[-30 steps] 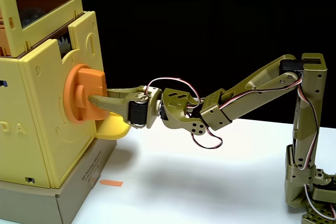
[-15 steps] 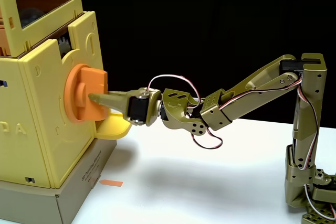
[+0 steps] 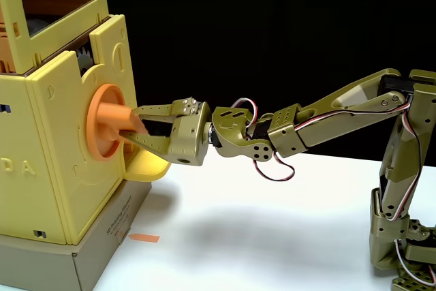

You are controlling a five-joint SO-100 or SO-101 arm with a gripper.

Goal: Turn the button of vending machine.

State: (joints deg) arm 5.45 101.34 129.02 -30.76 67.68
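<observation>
Now the claw (image 3: 134,125) grips the button's (image 3: 109,129) bar on the vending machine (image 3: 61,148), fingers above and below

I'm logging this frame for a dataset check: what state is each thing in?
button: bar lying at a slant, held between the jaws.
gripper: shut on the button, one jaw above the bar, one below.
vending machine: upright on its grey base.
yellow tray: empty as far as visible.

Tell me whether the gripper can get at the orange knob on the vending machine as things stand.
Yes, it looks so: the gripper already straddles the orange knob, one finger above its bar and one below, with the bar between them.
</observation>
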